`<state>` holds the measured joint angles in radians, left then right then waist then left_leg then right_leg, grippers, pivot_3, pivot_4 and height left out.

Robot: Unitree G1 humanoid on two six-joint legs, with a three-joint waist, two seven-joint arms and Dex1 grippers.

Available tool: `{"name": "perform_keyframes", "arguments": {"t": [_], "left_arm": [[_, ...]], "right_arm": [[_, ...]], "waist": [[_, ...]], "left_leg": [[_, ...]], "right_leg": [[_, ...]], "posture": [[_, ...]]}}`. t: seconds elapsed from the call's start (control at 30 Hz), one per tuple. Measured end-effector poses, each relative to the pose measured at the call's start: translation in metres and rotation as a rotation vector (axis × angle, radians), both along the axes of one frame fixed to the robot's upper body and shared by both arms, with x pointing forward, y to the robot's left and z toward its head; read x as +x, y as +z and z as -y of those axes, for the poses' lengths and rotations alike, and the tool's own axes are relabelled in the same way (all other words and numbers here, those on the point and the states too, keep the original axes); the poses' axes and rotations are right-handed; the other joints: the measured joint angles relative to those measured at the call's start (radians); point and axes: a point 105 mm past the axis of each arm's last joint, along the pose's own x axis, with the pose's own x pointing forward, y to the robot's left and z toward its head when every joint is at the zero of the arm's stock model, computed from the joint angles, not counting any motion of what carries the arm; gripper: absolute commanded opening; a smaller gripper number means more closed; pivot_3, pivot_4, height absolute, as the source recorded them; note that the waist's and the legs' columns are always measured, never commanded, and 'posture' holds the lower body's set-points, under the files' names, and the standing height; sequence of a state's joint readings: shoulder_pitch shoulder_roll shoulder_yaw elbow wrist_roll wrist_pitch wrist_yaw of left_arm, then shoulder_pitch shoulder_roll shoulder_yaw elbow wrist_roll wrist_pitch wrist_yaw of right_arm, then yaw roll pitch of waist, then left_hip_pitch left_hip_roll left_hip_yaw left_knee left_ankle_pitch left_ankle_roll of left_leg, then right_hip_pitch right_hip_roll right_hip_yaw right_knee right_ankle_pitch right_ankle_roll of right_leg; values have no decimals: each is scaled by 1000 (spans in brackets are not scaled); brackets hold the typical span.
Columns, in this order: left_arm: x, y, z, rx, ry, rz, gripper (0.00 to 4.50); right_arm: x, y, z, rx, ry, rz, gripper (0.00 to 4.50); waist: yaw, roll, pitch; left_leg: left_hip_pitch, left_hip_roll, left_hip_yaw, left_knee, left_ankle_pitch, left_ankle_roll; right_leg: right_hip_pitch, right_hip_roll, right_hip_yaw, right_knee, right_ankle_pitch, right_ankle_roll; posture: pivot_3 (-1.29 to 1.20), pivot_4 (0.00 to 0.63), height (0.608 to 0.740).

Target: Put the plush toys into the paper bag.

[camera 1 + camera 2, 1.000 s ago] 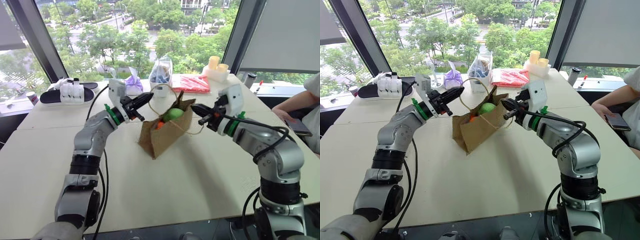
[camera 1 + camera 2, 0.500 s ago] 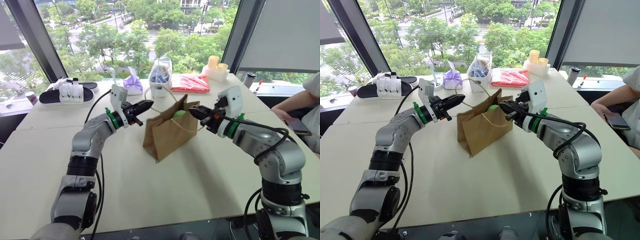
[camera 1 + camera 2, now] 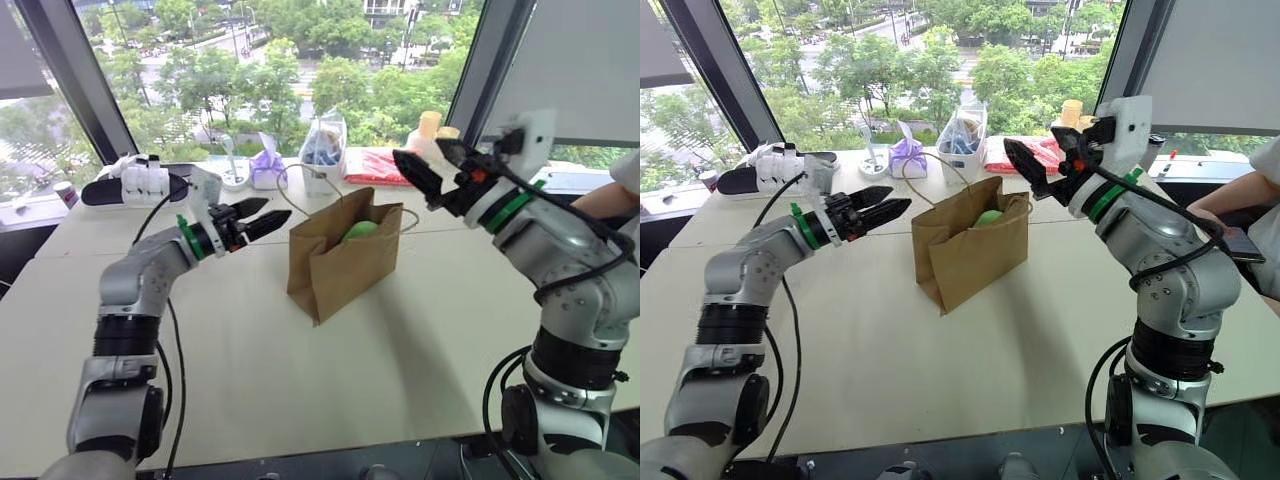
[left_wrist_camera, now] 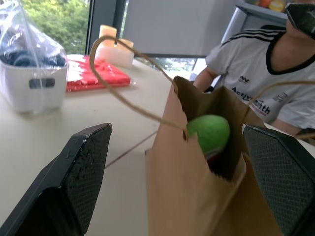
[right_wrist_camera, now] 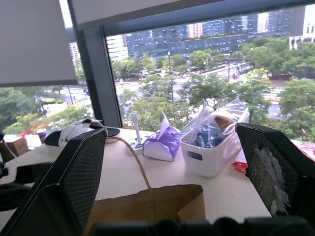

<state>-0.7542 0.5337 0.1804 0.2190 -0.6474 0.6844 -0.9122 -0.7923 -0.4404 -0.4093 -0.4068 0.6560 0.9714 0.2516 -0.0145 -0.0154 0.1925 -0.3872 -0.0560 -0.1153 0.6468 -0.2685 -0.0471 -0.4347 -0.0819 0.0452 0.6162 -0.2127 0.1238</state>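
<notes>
A pale table (image 3: 300, 380) runs before tall windows over green trees. My left gripper (image 3: 257, 217) hangs with fingers spread, empty, just left of the paper bag (image 3: 340, 262), which stands upright mid-table. The green plush toy (image 3: 360, 230) sits inside its open mouth; the orange one I cannot make out. My right gripper (image 3: 428, 166) is raised above the bag's right side, spread and empty

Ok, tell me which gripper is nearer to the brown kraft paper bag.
Left. The left gripper hangs open level with the brown kraft paper bag's top, just beside it. The right gripper, also open, is raised above and off the bag's other side.
</notes>
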Motion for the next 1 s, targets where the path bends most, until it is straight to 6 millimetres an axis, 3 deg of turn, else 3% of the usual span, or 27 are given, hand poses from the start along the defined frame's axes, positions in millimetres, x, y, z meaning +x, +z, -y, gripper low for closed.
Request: {"name": "perform_keyframes", "arguments": {"t": [0.07, 0.13, 0.23, 0.33, 0.47, 0.5, 0.6, 0.77, 1.0], "left_arm": [[-6, -7, -4, 10, -25, -36, 4342], [-14, -12, -6, 32, -54, -51, 4342], [-22, -14, -2, 49, -103, -48, 4500], [-26, -16, 2, 60, -137, -48, 4500], [-33, -27, 16, 120, -218, -44, 4500], [-33, -30, 19, 136, -228, -42, 4500], [-32, -36, 24, 165, -248, -27, 4500], [-27, -47, 34, 168, -275, -27, 4500], [-19, -46, 61, 151, -282, 30, 4500]], "right_arm": [[-3, -8, 16, 9, -55, -28, 4500], [-6, -32, 30, 15, -107, -103, 4500], [-8, -66, 41, 12, -155, -213, 3697], [-10, -82, 41, -13, -169, -256, 2321], [-8, -127, 6, -115, -75, -352, 369], [-6, -135, -6, -123, -38, -367, 64], [-4, -146, -35, -152, 43, -368, 64], [8, -147, -62, -173, 91, -341, 64], [21, -158, -70, -190, 87, -350, 64]], "waist": [[2, 0, 0], [1, 0, 0], [0, 0, 0], [-4, 0, 0], [-8, 0, 0], [-8, 0, 0], [-5, 0, 0], [0, 0, 0], [-5, 0, 0]], "left_leg": [[0, 0, 0, 0, 0, 0], [0, 0, 0, 0, 0, 0], [0, 0, 1, 0, 0, 0], [0, 0, 1, 0, 0, 0], [1, 1, 2, 0, 0, 0], [1, 1, 2, 0, 0, 0], [1, 0, 1, 1, 0, 0], [1, 0, 1, 1, 0, 0], [1, 0, 1, 1, 0, 0]], "right_leg": [[0, 0, 0, 0, 0, 0], [0, 0, 0, 0, 0, 0], [0, 0, 0, 0, 0, 0], [0, 1, 0, 0, 0, 0], [0, 1, 0, 1, 0, 0], [0, 1, 1, 1, 0, 0], [0, 1, 1, 1, 0, 0], [0, 1, 0, 0, 0, 0], [0, 1, 0, 1, 0, 0]], "posture": [[0, 150, 740], [0, 150, 740], [0, 150, 740], [0, 150, 740], [0, 150, 740], [0, 150, 740], [0, 150, 740], [0, 150, 740], [0, 150, 740]]}}
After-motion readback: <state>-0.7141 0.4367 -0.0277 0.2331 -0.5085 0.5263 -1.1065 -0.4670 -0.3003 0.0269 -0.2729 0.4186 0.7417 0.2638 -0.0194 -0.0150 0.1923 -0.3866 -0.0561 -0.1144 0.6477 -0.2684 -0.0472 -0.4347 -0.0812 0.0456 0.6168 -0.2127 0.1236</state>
